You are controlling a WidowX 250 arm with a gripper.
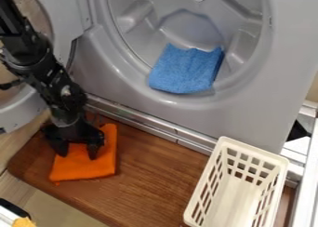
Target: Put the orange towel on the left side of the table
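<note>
The grey front-loading machine (248,119) stands with its door swung open, which leaves the mouth of its drum accessible. Along its foot lies the brown wooden surface (155,179), giving the towel a flat bed. The black arm (42,65) slants down past the machine's door side, placing its gripper (77,149) over the cloth. In front of the machine, on the side away from the door, the cream basket (256,150) sits upright, well apart from the towel. The orange towel (84,168) lies fairly flat on the surface, before the machine's door side; that is the left end, so the placing looks all but done. The blue cloth (185,70) rests on the machine's inner lip, its bulk supported there. The fingers (94,150) stand apart over the towel with orange between them, probably to free it; lifting straight up should avoid dragging it.
</note>
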